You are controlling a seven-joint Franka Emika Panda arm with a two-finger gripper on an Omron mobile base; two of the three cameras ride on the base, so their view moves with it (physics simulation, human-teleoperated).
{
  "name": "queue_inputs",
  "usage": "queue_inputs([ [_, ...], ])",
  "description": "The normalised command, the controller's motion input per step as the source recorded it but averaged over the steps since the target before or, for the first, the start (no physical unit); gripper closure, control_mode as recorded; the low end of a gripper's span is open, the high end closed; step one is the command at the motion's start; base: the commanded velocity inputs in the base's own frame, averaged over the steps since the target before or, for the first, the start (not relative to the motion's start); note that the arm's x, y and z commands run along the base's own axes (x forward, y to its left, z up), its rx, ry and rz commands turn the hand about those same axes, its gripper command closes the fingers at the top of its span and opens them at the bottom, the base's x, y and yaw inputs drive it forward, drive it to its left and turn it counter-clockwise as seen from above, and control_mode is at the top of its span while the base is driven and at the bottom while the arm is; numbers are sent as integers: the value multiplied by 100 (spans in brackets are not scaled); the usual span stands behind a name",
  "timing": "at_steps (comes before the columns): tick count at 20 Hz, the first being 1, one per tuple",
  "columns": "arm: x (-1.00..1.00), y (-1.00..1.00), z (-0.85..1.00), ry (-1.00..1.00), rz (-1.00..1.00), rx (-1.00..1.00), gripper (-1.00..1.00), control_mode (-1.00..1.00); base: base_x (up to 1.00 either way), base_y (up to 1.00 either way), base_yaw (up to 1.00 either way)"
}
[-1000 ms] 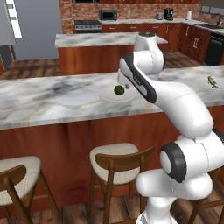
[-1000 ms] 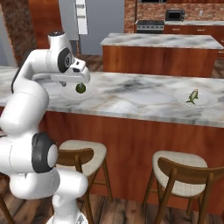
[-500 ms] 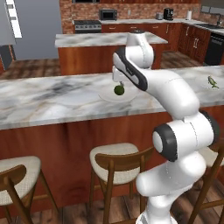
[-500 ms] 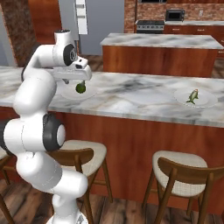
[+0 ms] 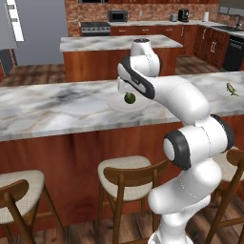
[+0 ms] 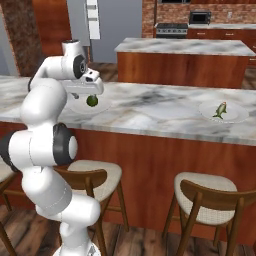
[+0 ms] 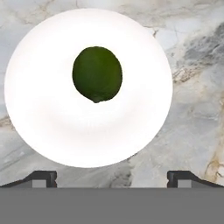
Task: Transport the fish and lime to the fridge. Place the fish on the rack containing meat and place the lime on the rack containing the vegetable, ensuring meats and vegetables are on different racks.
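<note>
- Lime (image 7: 97, 74) sits on a round white plate (image 7: 144, 52), a bit off the plate's middle, on the marble counter (image 5: 52, 107) near its front edge.
- Gripper (image 7: 112, 178) hangs right over the plate w/ its two fingers spread wide apart, holding nothing.
- Job right now, I think: pick up the lime first.
- To do it well: move the hand so the lime is right btwn the two tips, since in the hand view it sits a bit to one side of the gap.
- Then go straight down, slow, so the tips don't bump the plate rim.
- Close soft on the fat middle of the lime. It's round & smooth, so it may roll or pop out if pinched too high.
- Lift straight up before the base drives off.
- Fish (image 6: 220, 109) lies on a 2nd white plate (image 6: 239, 116) far along the same counter, well apart from the lime.
- Counter is grey-white marble on a red-brown wood base, w/ wood stools (image 5: 127, 180) tucked under the front edge.
- Behind it is a 2nd marble island (image 6: 185, 47), then a stove (image 5: 95, 28) & microwave (image 5: 117, 15) by a brick wall.
- Fridge (image 6: 112, 25) is the tall grey thing at the back, far from the counter, so a long drive is needed.
</note>
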Motion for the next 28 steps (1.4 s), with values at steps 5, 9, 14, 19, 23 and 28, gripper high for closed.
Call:
queue_inputs([
  [5,14,6,-18,-3,0,-2,-100,-100,0,0,0],
  [9,24,2,-19,0,0,0,-100,-100,0,0,0],
  [14,37,0,-8,0,0,0,-100,-100,0,0,0],
  [19,39,0,0,0,0,0,-100,-100,0,0,0],
  [23,34,4,-6,0,0,0,-100,-100,0,0,0],
  [28,31,4,-10,0,0,0,-100,-100,0,0,0],
])
